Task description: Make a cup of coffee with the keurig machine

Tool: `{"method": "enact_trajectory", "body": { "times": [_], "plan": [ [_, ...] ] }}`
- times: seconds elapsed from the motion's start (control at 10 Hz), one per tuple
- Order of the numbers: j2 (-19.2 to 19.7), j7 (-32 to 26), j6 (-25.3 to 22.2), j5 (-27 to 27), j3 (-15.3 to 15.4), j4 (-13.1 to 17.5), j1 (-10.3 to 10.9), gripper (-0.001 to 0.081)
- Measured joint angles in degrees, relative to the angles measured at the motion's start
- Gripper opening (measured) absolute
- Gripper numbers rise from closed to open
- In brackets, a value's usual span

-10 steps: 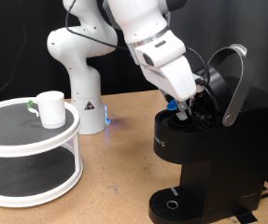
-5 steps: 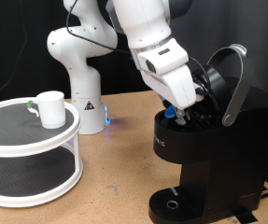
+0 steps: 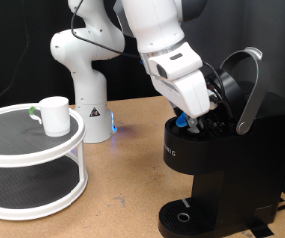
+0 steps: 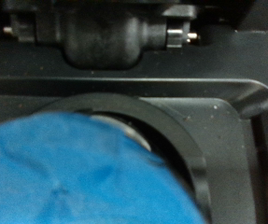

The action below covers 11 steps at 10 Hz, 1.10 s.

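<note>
The keurig machine [image 3: 226, 174] stands at the exterior view's right with its lid [image 3: 239, 69] raised and its grey handle [image 3: 249, 97] up. My gripper [image 3: 186, 121] is at the open pod chamber and is shut on a small pod with a blue top [image 3: 182, 122]. In the wrist view the blue pod top [image 4: 68, 177] fills the foreground over the round black chamber rim [image 4: 185, 140]; the fingers do not show there. The white cup [image 3: 53, 114] stands upright on a white stand at the exterior view's left, far from the gripper.
The cup's two-tier round white stand [image 3: 33, 164] takes up the exterior view's lower left. The white robot arm base [image 3: 82, 74] stands behind it on the wooden table [image 3: 127, 188]. The machine's round drip tray [image 3: 187, 216] holds nothing.
The gripper with the pod has shifted slightly down at the open chamber; in the last half second it has hardly moved. The cup has not moved.
</note>
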Motion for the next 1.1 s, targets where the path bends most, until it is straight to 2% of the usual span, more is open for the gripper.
{"method": "enact_trajectory", "body": {
  "times": [0.3, 0.5, 0.7, 1.1],
  "plan": [
    [0.1, 1.4, 0.2, -1.4, 0.5, 0.4, 0.0, 0.0477],
    [0.3, 6.9, -0.2, -6.4, 1.6, 1.3, 0.0, 0.0477],
    [0.6, 9.8, -1.0, -9.1, 2.1, 2.0, 0.0, 0.0477],
    [1.7, 10.6, -2.8, -10.9, 2.0, 3.1, -0.1, 0.0477]
  ]
}}
